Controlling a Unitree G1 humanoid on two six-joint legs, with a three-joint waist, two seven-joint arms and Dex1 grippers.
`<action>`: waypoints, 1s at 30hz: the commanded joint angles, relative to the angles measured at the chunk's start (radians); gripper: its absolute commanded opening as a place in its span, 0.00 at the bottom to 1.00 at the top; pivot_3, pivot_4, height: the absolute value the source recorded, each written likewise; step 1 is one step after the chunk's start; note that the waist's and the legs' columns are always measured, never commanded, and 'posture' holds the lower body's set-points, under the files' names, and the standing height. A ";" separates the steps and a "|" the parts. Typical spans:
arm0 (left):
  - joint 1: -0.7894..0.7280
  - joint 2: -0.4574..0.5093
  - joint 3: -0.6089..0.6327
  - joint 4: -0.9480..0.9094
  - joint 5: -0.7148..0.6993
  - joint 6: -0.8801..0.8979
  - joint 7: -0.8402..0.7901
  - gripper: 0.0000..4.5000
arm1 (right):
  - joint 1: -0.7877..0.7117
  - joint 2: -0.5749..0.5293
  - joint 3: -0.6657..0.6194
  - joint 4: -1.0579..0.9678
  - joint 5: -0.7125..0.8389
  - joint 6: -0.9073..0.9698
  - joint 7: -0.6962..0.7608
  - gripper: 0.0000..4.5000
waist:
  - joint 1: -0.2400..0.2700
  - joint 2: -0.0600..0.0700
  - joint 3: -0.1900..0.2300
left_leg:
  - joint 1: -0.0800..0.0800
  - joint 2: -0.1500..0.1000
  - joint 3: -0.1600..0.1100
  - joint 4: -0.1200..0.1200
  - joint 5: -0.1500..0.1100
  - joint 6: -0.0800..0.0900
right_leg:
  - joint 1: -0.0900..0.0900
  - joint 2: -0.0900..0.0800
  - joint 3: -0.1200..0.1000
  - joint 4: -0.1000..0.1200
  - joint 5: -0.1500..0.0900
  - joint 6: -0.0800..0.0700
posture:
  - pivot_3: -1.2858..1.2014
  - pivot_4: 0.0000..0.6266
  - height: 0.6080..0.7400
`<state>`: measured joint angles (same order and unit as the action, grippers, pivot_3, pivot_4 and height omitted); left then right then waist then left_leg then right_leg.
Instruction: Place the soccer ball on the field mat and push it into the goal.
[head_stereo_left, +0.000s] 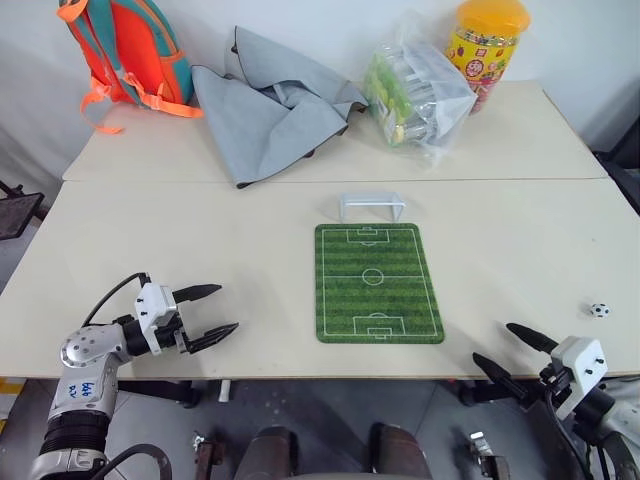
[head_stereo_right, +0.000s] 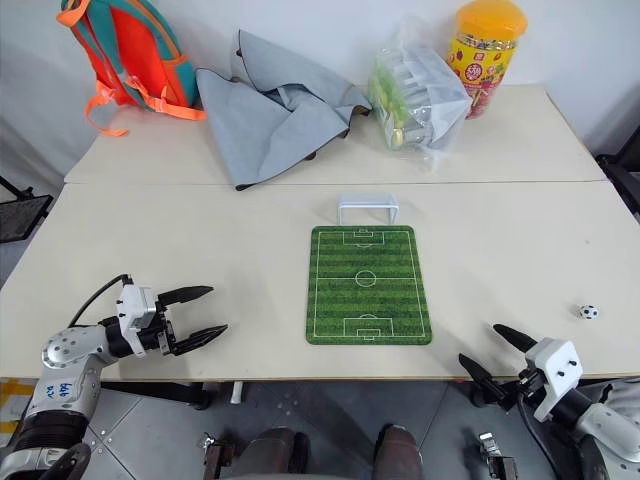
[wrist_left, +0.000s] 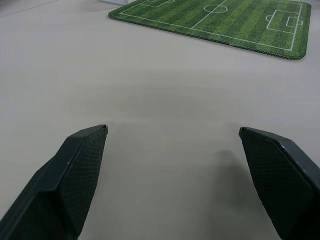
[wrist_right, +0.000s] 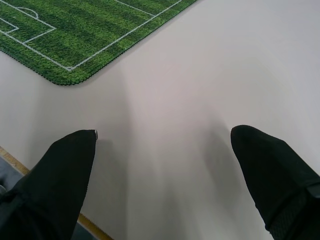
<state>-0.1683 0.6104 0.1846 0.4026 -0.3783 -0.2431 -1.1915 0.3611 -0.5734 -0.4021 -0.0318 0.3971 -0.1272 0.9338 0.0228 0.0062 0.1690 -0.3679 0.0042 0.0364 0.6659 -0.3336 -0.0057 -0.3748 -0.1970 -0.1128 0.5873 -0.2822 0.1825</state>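
The tiny black-and-white soccer ball (head_stereo_left: 599, 310) lies on the table near its right front, well off the mat. The striped green field mat (head_stereo_left: 377, 282) lies flat at the table's middle front, and the small whitish goal (head_stereo_left: 370, 206) stands just beyond its far short edge. My right gripper (head_stereo_left: 515, 351) hovers open at the table's front edge, nearer me than the ball and to its left, with nothing between its fingers. My left gripper (head_stereo_left: 214, 312) is open over the bare table at the front left, pointing toward the mat (wrist_left: 215, 20).
At the back lie a crumpled grey cloth (head_stereo_left: 270, 105), an orange backpack (head_stereo_left: 125, 50), a clear bag of packets (head_stereo_left: 415, 90) and a yellow-lidded jar (head_stereo_left: 487, 45). A seam joins the two tables (head_stereo_left: 150, 182) behind the goal.
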 joint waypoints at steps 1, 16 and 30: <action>0.013 -0.004 -0.011 -0.038 0.001 0.007 0.005 1.00 | 0.001 -0.018 -0.021 -0.015 0.013 -0.001 -0.004 1.00 | 0.000 0.000 0.000 | 0.000 0.000 0.000 0.000 0.000 0.000 | 0.000 0.000 0.000 0.000 0.000 0.000 | 0.52 0.24 1.00; -0.004 -0.049 -0.073 -0.273 -0.033 0.183 0.076 1.00 | 0.065 0.008 -0.126 -0.346 0.107 0.268 -0.239 1.00 | 0.001 0.000 0.000 | 0.000 0.000 0.000 0.000 0.000 0.000 | 0.000 0.000 0.000 0.000 0.000 0.000 | 0.52 0.24 1.00; 0.052 -0.064 -0.132 -0.529 -0.095 0.280 0.073 1.00 | 0.035 0.105 -0.323 -0.577 0.228 0.577 -0.677 1.00 | 0.001 -0.001 0.001 | -0.001 0.000 0.000 0.000 0.000 0.000 | -0.001 0.000 0.000 -0.001 0.000 0.000 | 0.52 0.24 1.00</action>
<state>-0.1196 0.5465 0.0516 -0.0677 -0.4456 0.0269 -1.1278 0.4076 -0.4700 -0.6785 -0.6033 0.6133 0.4366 0.3023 0.0237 0.0052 0.1696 -0.3693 0.0047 0.0362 0.6659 -0.3340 -0.0053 -0.3753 -0.1967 -0.1125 0.5863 -0.2822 0.1824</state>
